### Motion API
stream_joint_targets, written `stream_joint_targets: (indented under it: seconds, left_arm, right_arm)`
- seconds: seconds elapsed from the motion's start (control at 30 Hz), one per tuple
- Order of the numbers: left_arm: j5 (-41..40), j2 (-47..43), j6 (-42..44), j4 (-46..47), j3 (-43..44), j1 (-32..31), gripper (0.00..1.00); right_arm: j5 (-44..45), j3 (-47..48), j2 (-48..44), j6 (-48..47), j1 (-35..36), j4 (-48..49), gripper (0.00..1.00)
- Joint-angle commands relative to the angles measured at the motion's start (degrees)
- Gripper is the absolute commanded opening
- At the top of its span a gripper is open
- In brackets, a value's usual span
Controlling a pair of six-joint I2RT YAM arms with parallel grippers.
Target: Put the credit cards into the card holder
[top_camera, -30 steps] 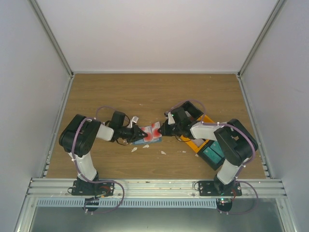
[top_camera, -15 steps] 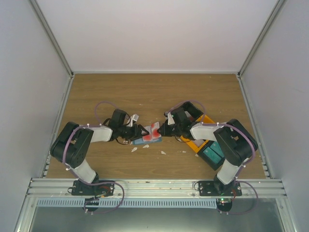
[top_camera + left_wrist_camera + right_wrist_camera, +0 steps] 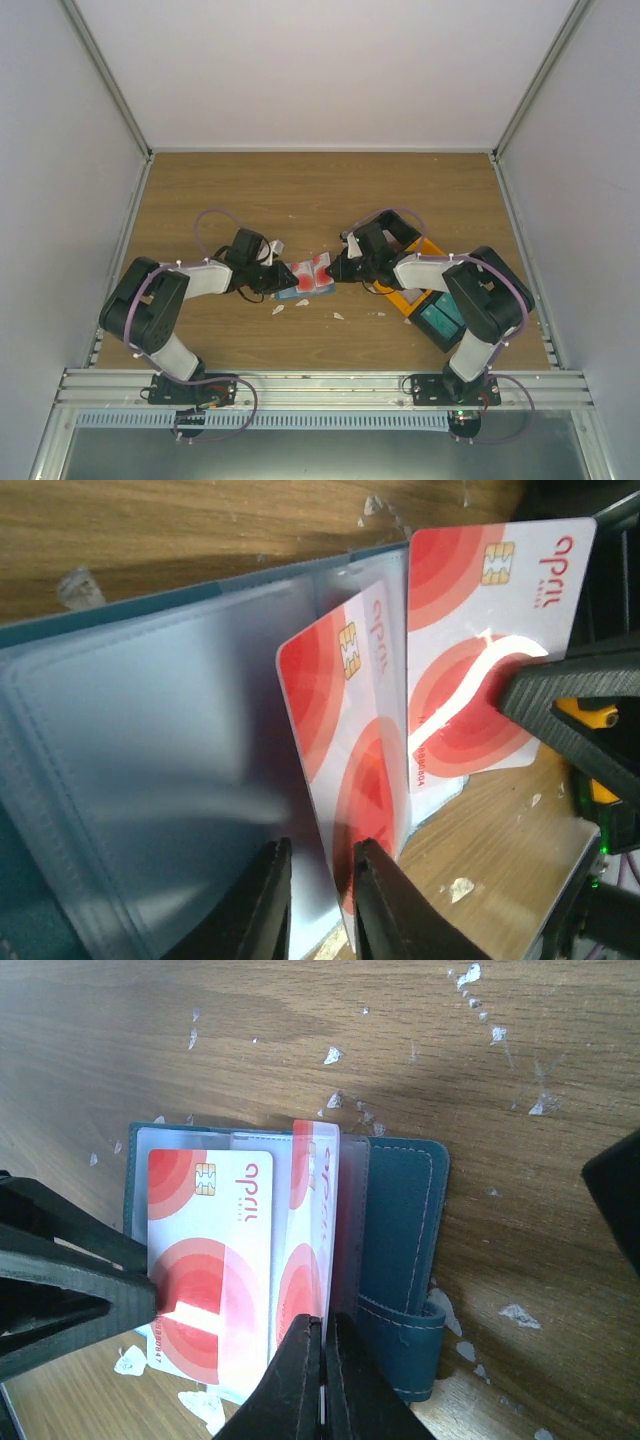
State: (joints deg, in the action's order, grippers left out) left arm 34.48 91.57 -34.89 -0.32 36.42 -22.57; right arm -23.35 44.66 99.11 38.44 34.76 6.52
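Observation:
The blue card holder (image 3: 400, 1220) lies open on the wood between both arms, and is also seen in the overhead view (image 3: 300, 292). One red-and-white credit card (image 3: 210, 1250) lies flat on its clear pocket page. A second credit card (image 3: 345, 710) sits in a clear leaf that stands upright. My right gripper (image 3: 322, 1360) is shut on the edge of that leaf. My left gripper (image 3: 322, 905) stands a little open astride the same leaf from the other side, with a gap on its left side. In the overhead view the left gripper (image 3: 288, 275) and right gripper (image 3: 336, 270) face each other.
An orange bin (image 3: 405, 297) and a teal bin (image 3: 440, 320) sit under the right arm. White paper scraps (image 3: 338, 316) litter the wood near the holder, with more (image 3: 520, 1313) beside its strap. Side walls close in the table.
The left arm's elbow swung left and back, and its gripper drew slightly away from the cards. Its jaws went from slightly apart to wider apart. The right arm held still.

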Motion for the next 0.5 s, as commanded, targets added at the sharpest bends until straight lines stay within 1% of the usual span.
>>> stream_joint_targets:
  seconds: [0.0,0.1,0.23,0.47]
  left_arm:
    - [-4.33,2.16,1.69,-3.08,1.98,-1.24,0.15]
    - [-5.19,3.25,2.26,-3.62,3.18,-1.59,0.07]
    - [-5.23,4.67,2.94,-4.12,4.38,-2.06,0.04]
    - [-4.87,5.61,2.61,-4.25,5.72,-2.99,0.03]
  right_arm:
    - [3.65,-1.71,0.12,-0.57,0.05,-3.74,0.00]
    - [3.82,-1.24,-1.45,-1.17,0.04,-4.42,0.01]
    - [5.07,-0.12,-4.72,-1.96,0.05,-5.85,0.01]
    - [13.21,1.61,-7.72,-3.34,0.13,-12.54,0.01]
